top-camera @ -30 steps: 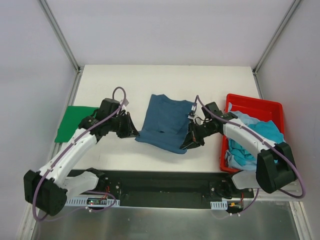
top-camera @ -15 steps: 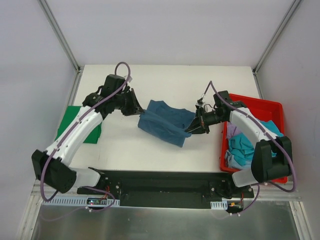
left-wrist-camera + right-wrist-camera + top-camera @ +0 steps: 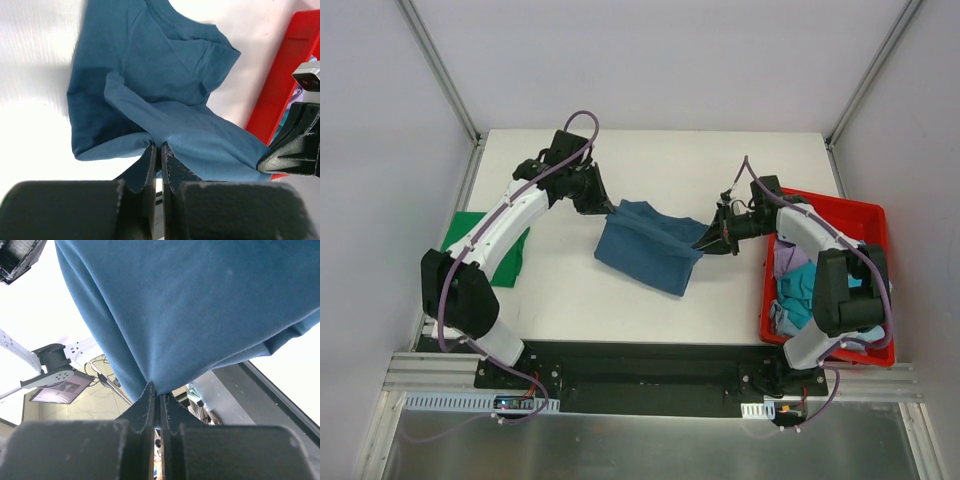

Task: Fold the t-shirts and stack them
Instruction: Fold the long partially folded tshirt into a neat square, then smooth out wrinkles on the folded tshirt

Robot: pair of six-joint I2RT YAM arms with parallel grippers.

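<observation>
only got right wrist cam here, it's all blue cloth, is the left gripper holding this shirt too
Observer: Yes. The left gripper is shut on another edge of the blue shirt.
Operator: is the shirt fully off the table
Observer: No. In the top view its near part appears to rest on the table.
Operator: where's the green one
Observer: The green shirt lies flat at the table's left edge, partly under the left arm.
</observation>
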